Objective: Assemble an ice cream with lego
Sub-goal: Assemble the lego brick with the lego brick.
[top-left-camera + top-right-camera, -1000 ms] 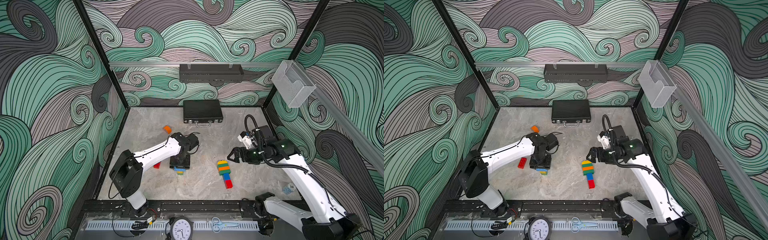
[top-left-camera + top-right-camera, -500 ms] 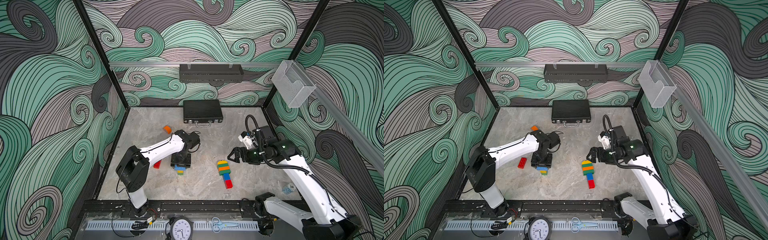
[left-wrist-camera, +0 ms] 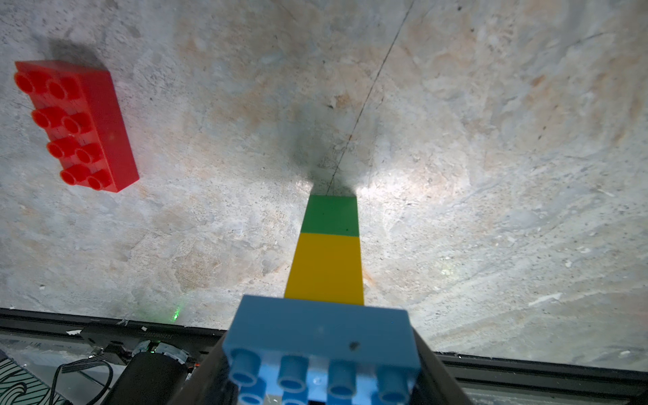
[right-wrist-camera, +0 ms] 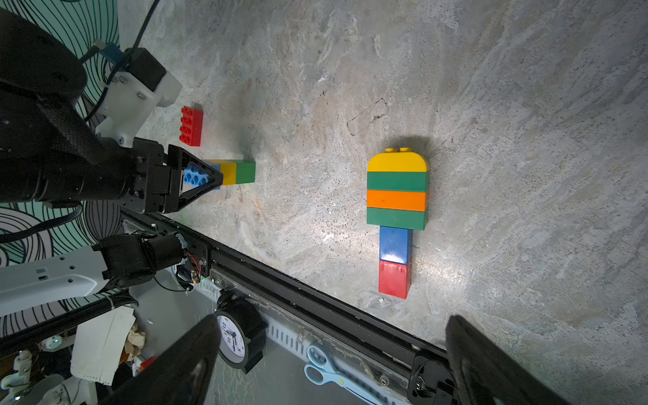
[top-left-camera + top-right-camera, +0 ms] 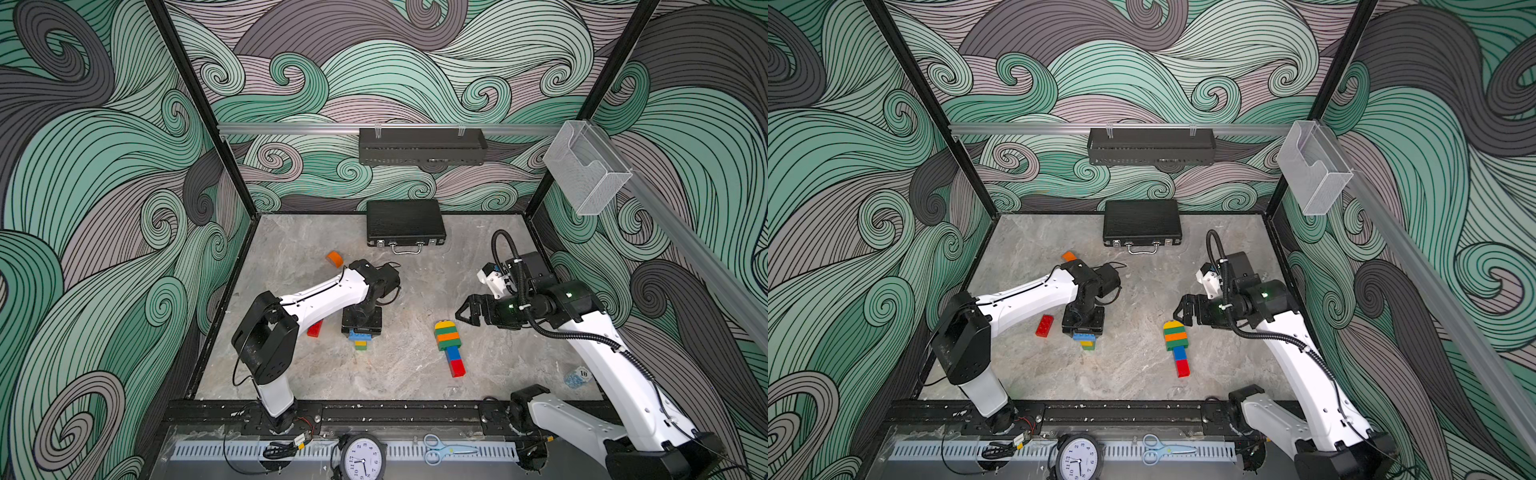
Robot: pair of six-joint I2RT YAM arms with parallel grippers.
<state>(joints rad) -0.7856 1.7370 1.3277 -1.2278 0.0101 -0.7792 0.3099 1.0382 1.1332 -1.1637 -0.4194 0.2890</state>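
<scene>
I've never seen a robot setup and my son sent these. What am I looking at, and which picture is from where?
Two white robot arms work over a table, each ending in a two-fingered gripper. Both top views look down from overhead; each wrist view comes from a camera on one arm. The left gripper grips the blue top brick of a small stack of blue, yellow and green lego, held upright. The right gripper hangs open and empty near a finished-looking lego ice cream lying flat. Loose on the table: a red brick, an orange half-round piece and a black briefcase.
</scene>
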